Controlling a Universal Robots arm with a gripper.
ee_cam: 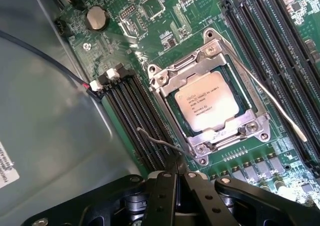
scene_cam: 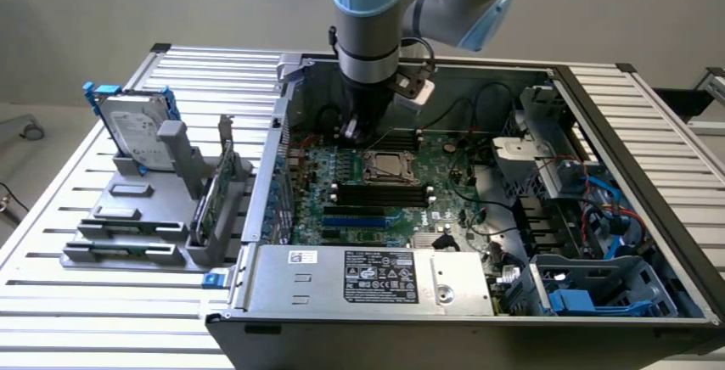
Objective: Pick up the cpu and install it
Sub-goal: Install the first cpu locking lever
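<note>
At the exterior view's left we see a hard drive (scene_cam: pixel 134 128) with blue brackets standing upright in a grey rack (scene_cam: pixel 125 247), beside the open computer case (scene_cam: pixel 453 344). Moving right, the gripper (scene_cam: pixel 355 135) hangs low over the green motherboard (scene_cam: pixel 447 187), its pincer pressed shut and holding nothing. Just right of it, the cpu (scene_cam: pixel 389 166) lies flat inside the metal socket (ee_cam: pixel 162 78), silver top up, apart from the gripper.
</note>
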